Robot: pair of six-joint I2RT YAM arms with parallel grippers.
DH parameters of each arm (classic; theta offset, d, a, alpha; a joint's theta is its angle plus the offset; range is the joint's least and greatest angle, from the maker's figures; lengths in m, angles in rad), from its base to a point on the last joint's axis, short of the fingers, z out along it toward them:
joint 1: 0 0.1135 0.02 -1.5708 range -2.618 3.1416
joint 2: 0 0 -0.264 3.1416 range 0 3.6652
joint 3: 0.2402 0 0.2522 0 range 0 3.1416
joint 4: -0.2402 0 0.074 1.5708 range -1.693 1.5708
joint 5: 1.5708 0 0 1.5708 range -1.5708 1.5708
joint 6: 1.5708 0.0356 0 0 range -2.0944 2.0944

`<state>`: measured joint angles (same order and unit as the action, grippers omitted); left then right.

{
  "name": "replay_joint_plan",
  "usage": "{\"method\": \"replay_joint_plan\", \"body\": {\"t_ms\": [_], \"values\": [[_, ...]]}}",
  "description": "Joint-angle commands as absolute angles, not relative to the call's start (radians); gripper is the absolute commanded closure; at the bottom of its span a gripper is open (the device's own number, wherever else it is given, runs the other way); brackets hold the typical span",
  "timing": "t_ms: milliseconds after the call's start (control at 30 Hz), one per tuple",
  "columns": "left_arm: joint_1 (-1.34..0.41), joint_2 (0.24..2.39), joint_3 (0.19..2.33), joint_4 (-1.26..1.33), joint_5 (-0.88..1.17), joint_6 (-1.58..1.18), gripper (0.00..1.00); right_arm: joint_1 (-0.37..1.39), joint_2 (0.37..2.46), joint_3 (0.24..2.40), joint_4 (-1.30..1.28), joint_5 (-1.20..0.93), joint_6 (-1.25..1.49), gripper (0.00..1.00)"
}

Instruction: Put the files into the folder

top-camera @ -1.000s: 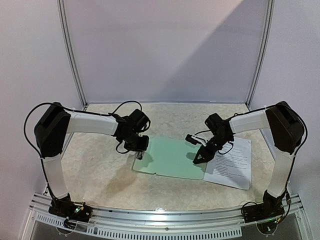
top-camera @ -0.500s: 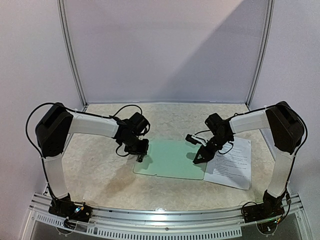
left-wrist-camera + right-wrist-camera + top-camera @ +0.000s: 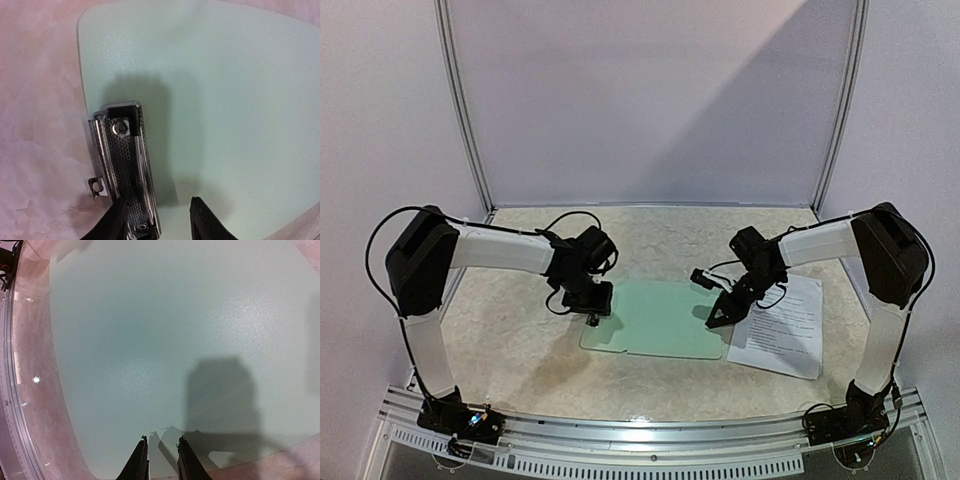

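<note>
The folder (image 3: pixel 660 318) is a mint-green clipboard lying flat mid-table, with its metal clip (image 3: pixel 125 160) at its left short edge. My left gripper (image 3: pixel 592 310) is low over that clip. It is open, one finger over the clip's near end and the other over the bare board, as the left wrist view (image 3: pixel 157 225) shows. The files (image 3: pixel 782 325) are white printed sheets lying on the table just right of the folder. My right gripper (image 3: pixel 718 318) rests at the folder's right edge, jaws almost together and empty, over the board (image 3: pixel 150 340) in its wrist view (image 3: pixel 161 460).
The marbled tabletop (image 3: pixel 510 340) is bounded by white walls at the back and sides. A metal rail (image 3: pixel 650 430) runs along the near edge between the arm bases. A black cable (image 3: pixel 705 275) hangs by the right wrist.
My left gripper has moved a little left and toward the near edge, and the folder's left end has shifted with it. The right arm and the files have not moved.
</note>
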<state>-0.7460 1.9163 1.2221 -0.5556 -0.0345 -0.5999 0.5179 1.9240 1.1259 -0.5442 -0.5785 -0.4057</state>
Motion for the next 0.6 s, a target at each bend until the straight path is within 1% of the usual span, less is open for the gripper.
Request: {"method": "replay_joint_plan", "body": {"t_ms": [0, 200, 567], "values": [[-0.735, 1.846, 1.233, -0.616, -0.093, -0.599, 0.55, 0.522, 1.96, 1.111, -0.581, -0.525, -0.414, 0.8], [-0.725, 1.82, 1.244, -0.622, -0.119, -0.599, 0.53, 0.522, 1.966, 1.109, -0.583, -0.526, -0.417, 0.8], [-0.689, 1.913, 1.215, -0.586, -0.08, -0.578, 0.53, 0.522, 1.968, 1.11, -0.586, -0.528, -0.418, 0.8]]}}
